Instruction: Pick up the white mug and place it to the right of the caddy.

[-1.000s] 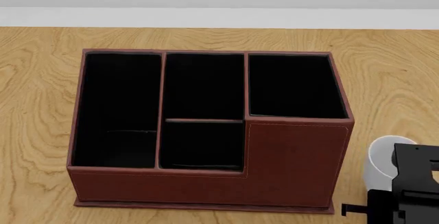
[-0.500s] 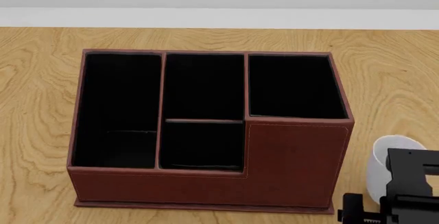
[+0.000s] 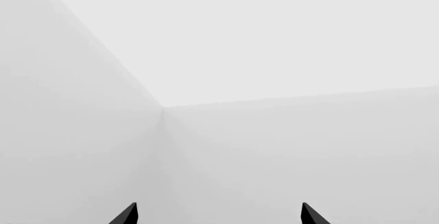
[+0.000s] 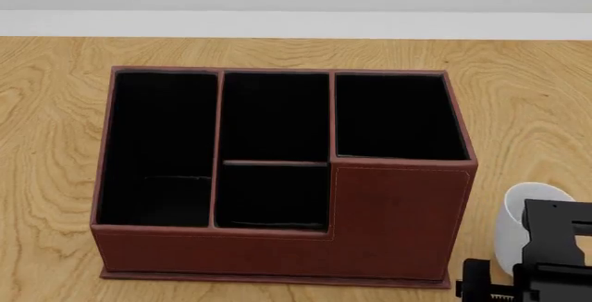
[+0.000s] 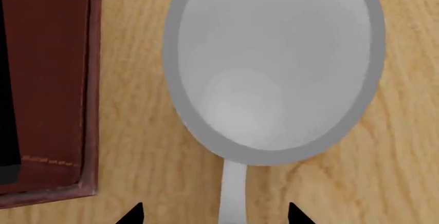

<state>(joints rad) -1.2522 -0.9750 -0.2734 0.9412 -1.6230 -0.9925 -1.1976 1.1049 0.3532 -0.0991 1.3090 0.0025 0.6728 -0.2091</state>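
**Now: right gripper hanging over the white mug beside the caddy**

Right now the right gripper (image 5: 214,215) is hovering directly above the white mug (image 5: 271,64), and its two dark fingertips (image 5: 131,215) are showing only as small points with a clear gap between them, so the jaws are standing spread rather than pinching anything. The mug's thin handle (image 5: 233,193) is running down between those tips without either one visibly touching it. Seen from this wrist camera, the mug is sitting upright, its open mouth facing the camera and its pale inside showing nothing in it.

In the head view the black body of the right gripper (image 4: 541,274) is covering the near right part of the mug (image 4: 518,226), which is standing on the wooden table (image 4: 55,143) just to the right of the caddy (image 4: 398,219), close to its front right corner but with a strip of bare wood between them. The caddy's reddish-brown side wall (image 5: 48,80) is running alongside the mug in the right wrist view, again apart from it.

The caddy itself is sitting squarely on the table, its four black-lined compartments lying open to the head camera.

The left gripper (image 3: 218,215) is facing only plain pale walls; its two fingertips (image 3: 127,215) are peeking in well apart, so it is standing spread and holding nothing.
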